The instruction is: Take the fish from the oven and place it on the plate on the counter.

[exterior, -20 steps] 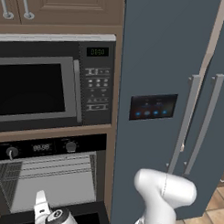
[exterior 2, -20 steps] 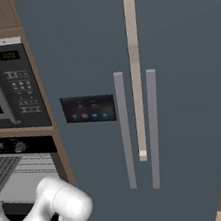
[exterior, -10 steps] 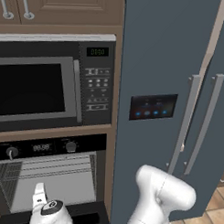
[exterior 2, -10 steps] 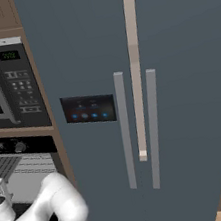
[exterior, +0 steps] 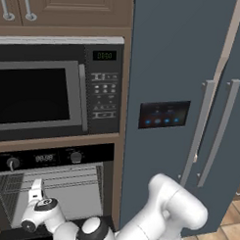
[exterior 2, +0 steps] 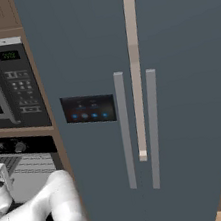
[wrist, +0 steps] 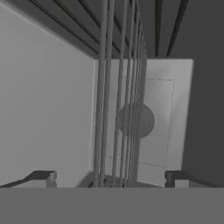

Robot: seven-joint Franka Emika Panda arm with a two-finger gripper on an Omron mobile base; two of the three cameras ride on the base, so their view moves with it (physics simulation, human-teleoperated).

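Down low, the gripper (exterior: 36, 192) sits at the mouth of the oven (exterior: 56, 188), whose door is open on a grey interior. From the left base view the white hand hangs in front of the cavity, below the knobs (exterior: 12, 163) and the small display (exterior: 44, 158); the right base view catches the hand (exterior 2: 1, 183) at its far left edge, against the same pale cavity.

Along the hand view, the two finger tips (wrist: 42, 178) stand wide apart at the bottom corners, one left and one right, with nothing between them: the pincer is spread and holds nothing. Ahead of them runs a wire rack (wrist: 120, 96), its thin bars seen nearly edge-on, and beyond it the pale back wall (wrist: 170, 113) with a round dark disc (wrist: 136, 120). Whether the tips touch the rack is hard to tell at this angle; they appear clear of it.

No fish can be made out among the bars. Above the oven sits the microwave (exterior: 44, 97); to its right stands the blue-grey refrigerator (exterior: 186, 95).
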